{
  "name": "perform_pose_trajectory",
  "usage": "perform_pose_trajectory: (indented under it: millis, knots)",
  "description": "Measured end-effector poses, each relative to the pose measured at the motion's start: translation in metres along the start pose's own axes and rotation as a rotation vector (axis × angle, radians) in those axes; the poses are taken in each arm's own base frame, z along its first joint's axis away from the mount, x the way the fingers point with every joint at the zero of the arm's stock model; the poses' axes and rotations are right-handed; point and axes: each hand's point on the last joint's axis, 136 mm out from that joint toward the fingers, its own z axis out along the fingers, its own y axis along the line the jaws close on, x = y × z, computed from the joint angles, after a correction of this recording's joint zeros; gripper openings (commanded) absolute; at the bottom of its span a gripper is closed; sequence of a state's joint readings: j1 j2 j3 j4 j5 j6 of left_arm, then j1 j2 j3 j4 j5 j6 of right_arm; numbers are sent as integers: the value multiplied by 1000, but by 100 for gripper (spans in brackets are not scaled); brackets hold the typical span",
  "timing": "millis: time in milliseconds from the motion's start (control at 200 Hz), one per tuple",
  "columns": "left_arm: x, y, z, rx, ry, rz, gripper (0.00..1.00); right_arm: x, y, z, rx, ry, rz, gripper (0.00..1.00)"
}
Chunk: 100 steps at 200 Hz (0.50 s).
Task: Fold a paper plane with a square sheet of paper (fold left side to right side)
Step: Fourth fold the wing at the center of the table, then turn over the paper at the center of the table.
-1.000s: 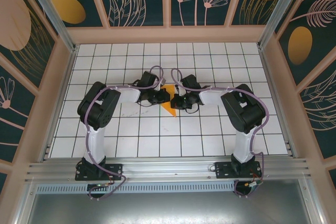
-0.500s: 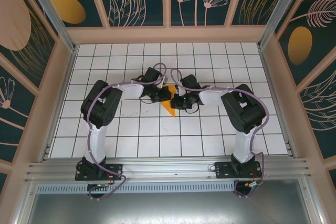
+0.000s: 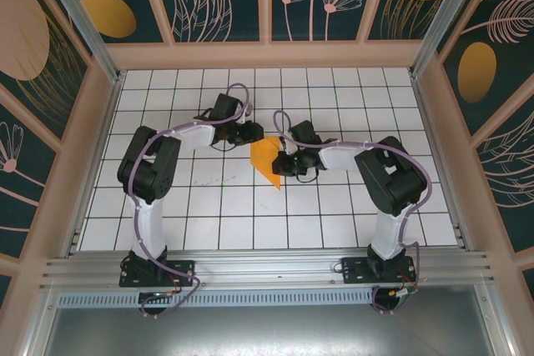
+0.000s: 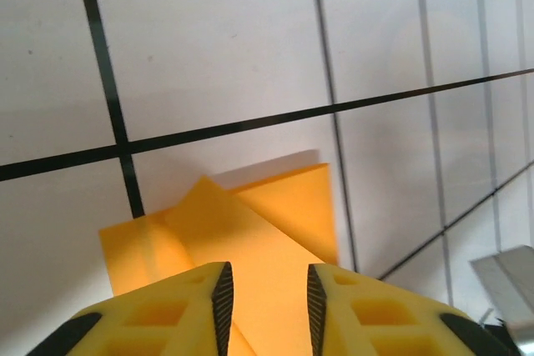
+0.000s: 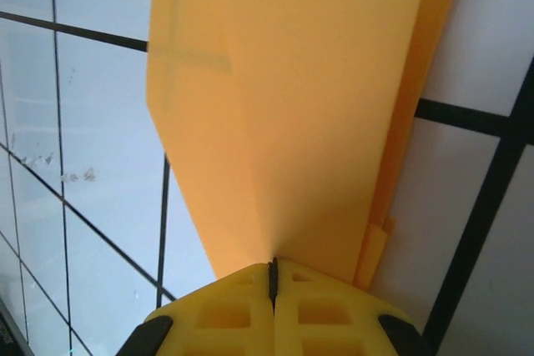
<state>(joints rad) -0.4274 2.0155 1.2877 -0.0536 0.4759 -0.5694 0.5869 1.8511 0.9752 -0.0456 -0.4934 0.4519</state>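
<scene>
Left to right: the left end effector [image 3: 255,132] [image 4: 268,288] hung over the far corner of a thin orange-yellow paper sheet [image 3: 265,160] [image 4: 250,231] [image 5: 284,106] folded into a pointed wedge. Its yellow fingers [image 4: 200,310] were spread a little apart, and we saw the paper through the gap. The sheet lay flat near the middle of the white counter with black grid lines [image 3: 334,206], between the two arms. Its broad end faced away from the bases, and its point was aimed toward the near edge. From the left wrist, we made out overlapping folded layers. At right, the right end effector [image 3: 282,162] [image 5: 273,273] had its fingers pressed together at the sheet's right edge. We could not tell whether they pinched the paper or merely bore down on it.
</scene>
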Motion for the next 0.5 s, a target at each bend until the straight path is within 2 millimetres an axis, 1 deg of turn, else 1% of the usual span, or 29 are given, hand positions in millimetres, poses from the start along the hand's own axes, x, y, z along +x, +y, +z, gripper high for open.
perform_pose_trajectory:
  millis: [105,175,225,265,355,435,500]
  knots:
    - [-8,-11,-27,19,-54,13,46,-5,11,-14,-26,-45,-25,22]
    - [-11,-15,-41,23,-85,17,48,-11,21,-28,-40,-96,-49,31]
    - [-11,-15,-46,25,-99,19,48,-17,26,-40,-44,-137,-71,37]
    - [-8,-14,-47,25,-98,16,48,-22,30,-48,-48,-167,-83,40]
    - [5,-5,-41,19,-74,-8,48,-31,32,-63,-47,-225,-96,45]
    - [17,3,-35,23,-39,-37,49,-34,30,-67,-41,-241,-98,49]
    - [22,4,-29,35,-19,-51,49,-34,28,-66,-30,-244,-104,50]
